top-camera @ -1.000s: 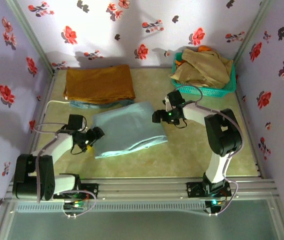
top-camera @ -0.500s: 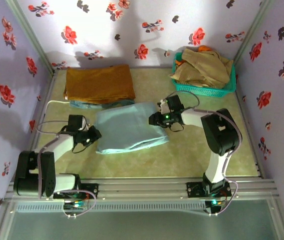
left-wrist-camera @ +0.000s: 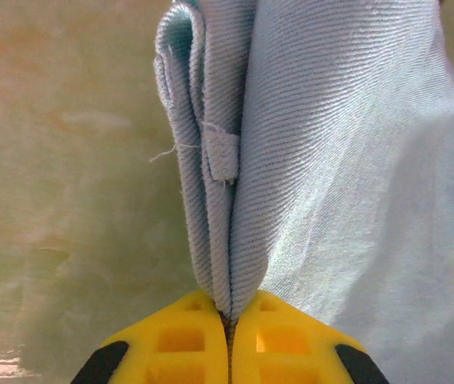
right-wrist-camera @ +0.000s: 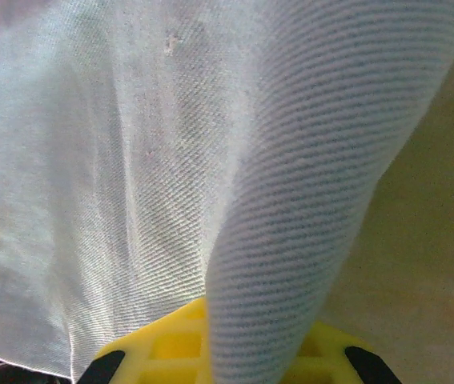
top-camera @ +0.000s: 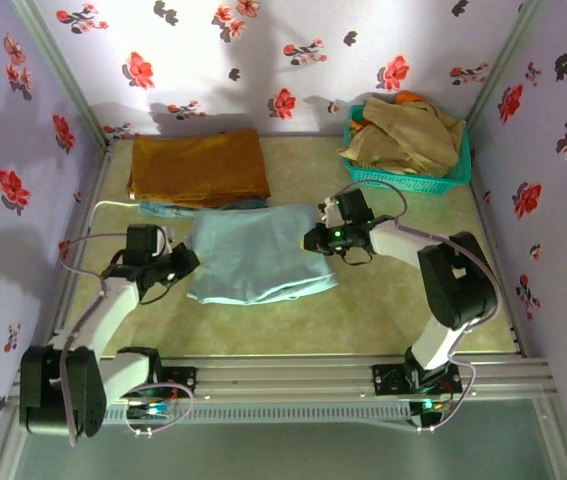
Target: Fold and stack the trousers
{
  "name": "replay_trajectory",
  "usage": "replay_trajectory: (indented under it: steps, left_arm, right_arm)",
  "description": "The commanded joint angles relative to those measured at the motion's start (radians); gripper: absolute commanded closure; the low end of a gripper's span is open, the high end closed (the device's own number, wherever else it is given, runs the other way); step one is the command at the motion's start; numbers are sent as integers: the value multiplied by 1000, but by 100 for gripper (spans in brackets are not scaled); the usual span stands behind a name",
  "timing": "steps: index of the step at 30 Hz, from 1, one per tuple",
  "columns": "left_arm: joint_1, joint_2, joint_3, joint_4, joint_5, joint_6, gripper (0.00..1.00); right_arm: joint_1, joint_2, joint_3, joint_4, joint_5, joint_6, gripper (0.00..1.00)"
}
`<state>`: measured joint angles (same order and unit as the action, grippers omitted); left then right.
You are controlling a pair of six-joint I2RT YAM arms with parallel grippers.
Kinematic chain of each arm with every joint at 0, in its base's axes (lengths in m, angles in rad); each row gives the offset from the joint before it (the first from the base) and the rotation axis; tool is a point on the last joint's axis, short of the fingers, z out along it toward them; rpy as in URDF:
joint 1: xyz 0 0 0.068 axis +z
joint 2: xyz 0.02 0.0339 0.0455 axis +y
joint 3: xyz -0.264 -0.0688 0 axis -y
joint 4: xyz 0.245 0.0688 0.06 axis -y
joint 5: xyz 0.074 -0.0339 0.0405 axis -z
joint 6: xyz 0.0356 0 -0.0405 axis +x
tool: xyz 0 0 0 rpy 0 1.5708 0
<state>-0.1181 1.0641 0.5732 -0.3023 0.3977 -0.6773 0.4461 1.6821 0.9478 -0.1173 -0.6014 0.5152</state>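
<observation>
two grips: left hand [left-wrist-camera: 228, 322], right hand [top-camera: 311, 240] clamp trousers [top-camera: 258, 260]

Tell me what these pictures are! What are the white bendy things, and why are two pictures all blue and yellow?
The white bendy things are two robot arms, bolted to the near edge of a table. The big picture comes from a camera high above them. Each arm ends in a gripper, a kind of hand with two yellow fingers, and carries its own little camera. Those little cameras took the two close-up pictures. The left gripper and the right gripper are each pinched shut on an edge of the pale blue trousers, which they are lifting, folded, off the middle of the table. That is why the close-ups show blue cloth with yellow fingers at the bottom. Farther back lies a folded mustard-brown cloth, and a green basket holds beige clothes.
</observation>
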Motion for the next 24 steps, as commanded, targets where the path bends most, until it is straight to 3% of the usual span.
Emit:
replay_trajectory:
  steps: [1,8,12,18,24]
  left_arm:
    - [-3,-54,82,-67,2,1,100]
    - [-3,-117,157,-157,-46,14,100]
    - [2,-39,323,-264,-100,94,100]
    - [59,175,618,-337,-180,180,100]
    - [162,354,846,-329,-199,219,100]
  right_arm:
    - [-2,-67,27,-64,48,23,100]
    - [7,-161,56,-112,98,39,100]
    - [14,-200,125,-142,118,36,100]
    - [25,-88,372,-200,121,2,100]
    - [24,125,640,-199,97,23,100]
